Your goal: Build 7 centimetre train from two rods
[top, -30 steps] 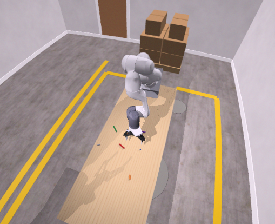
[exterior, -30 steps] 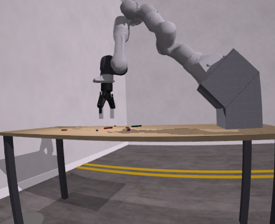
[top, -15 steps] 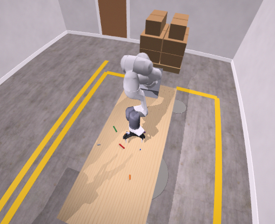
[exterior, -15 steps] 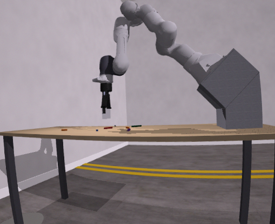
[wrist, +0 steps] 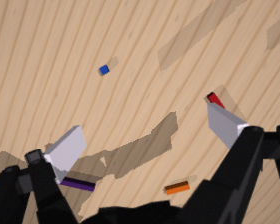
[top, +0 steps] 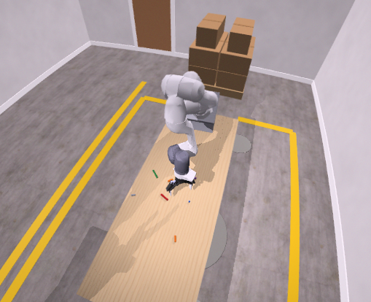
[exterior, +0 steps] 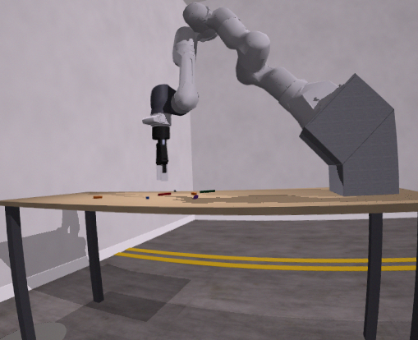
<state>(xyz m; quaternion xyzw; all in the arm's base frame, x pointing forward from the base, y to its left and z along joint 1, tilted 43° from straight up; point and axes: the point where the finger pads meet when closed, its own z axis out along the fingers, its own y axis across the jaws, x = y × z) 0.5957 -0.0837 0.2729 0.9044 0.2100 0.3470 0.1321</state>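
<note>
My gripper [top: 179, 187] hangs open and empty well above the wooden table [top: 166, 219]; it also shows in the side view [exterior: 162, 174] and the wrist view [wrist: 146, 132]. In the wrist view, a small blue rod [wrist: 104, 70] lies ahead. A red rod [wrist: 215, 100] is partly hidden behind the right finger. A purple rod [wrist: 77, 184] lies by the left finger's base and an orange rod [wrist: 177, 188] lies near the bottom middle. In the overhead view I see the red rod [top: 164, 197], the blue rod [top: 189, 201], the orange rod and a grey rod [top: 133, 195] near the left edge.
A green rod [top: 154, 173] lies left of the gripper. A second orange rod [top: 175, 238] lies alone toward the near end of the table. The grey robot base [exterior: 357, 140] stands at the far end. Cardboard boxes [top: 222, 51] are stacked behind.
</note>
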